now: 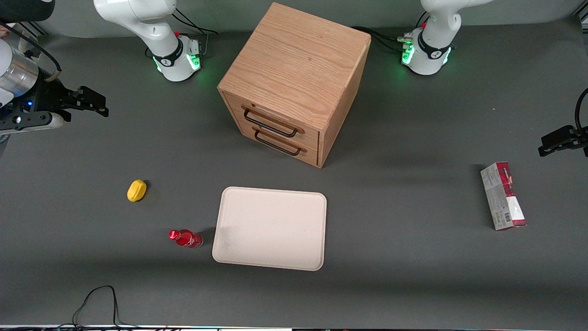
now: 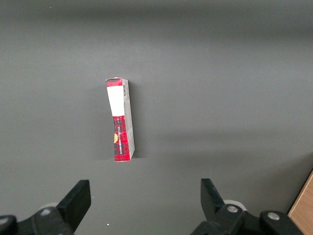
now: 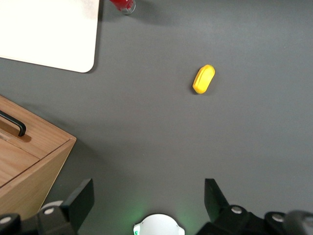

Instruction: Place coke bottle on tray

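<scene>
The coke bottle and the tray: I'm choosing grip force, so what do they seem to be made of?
The coke bottle looks like glossy red plastic with a shiny, possibly metallic-finish cap: it shows bright highlights. The tray looks matte cream plastic or moulded fibre, with an even, dull surface, rounded corners and a low rim; which of the two is unclear. The gripper hangs open above the working arm's end of the table, away from both.

The table point(image 1: 413, 276) is covered in a matt dark grey sheet. The cabinet point(image 1: 298, 69) is grained wood with thin black metal handles point(image 1: 270, 125). The tray point(image 1: 271, 227) looks matt and faintly speckled. The bottle point(image 1: 185, 238) is shiny red plastic; the lemon point(image 1: 136, 190) smooth; the carton point(image 1: 502, 196) printed cardboard. The gripper point(image 1: 94, 102), out at the working arm's end, is matt black.
</scene>
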Controlling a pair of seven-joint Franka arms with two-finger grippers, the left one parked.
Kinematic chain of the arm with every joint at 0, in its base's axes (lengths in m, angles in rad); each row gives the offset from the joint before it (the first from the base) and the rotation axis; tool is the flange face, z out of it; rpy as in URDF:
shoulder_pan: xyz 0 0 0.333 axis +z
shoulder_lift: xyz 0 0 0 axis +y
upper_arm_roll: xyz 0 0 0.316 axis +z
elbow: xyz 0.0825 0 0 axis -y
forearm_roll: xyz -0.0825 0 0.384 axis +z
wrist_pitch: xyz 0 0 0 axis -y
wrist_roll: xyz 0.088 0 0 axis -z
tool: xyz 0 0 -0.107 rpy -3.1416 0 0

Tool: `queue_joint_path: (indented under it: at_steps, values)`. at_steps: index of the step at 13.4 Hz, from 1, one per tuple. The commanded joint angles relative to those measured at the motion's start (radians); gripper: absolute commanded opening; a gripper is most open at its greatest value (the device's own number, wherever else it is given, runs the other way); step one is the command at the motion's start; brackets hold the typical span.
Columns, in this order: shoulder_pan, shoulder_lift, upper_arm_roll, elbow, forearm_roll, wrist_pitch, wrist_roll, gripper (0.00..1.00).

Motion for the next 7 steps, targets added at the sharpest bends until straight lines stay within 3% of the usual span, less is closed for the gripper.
queue_joint_path:
  at_steps: [1, 4, 7]
  values:
    - [0.003, 0.020, 0.001, 0.038, 0.018, -0.026, 0.013, 1.00]
    - [0.029, 0.060, 0.017, 0.119, 0.038, -0.056, 0.077, 1.00]
    - [0.057, 0.178, 0.107, 0.307, 0.041, -0.131, 0.207, 1.00]
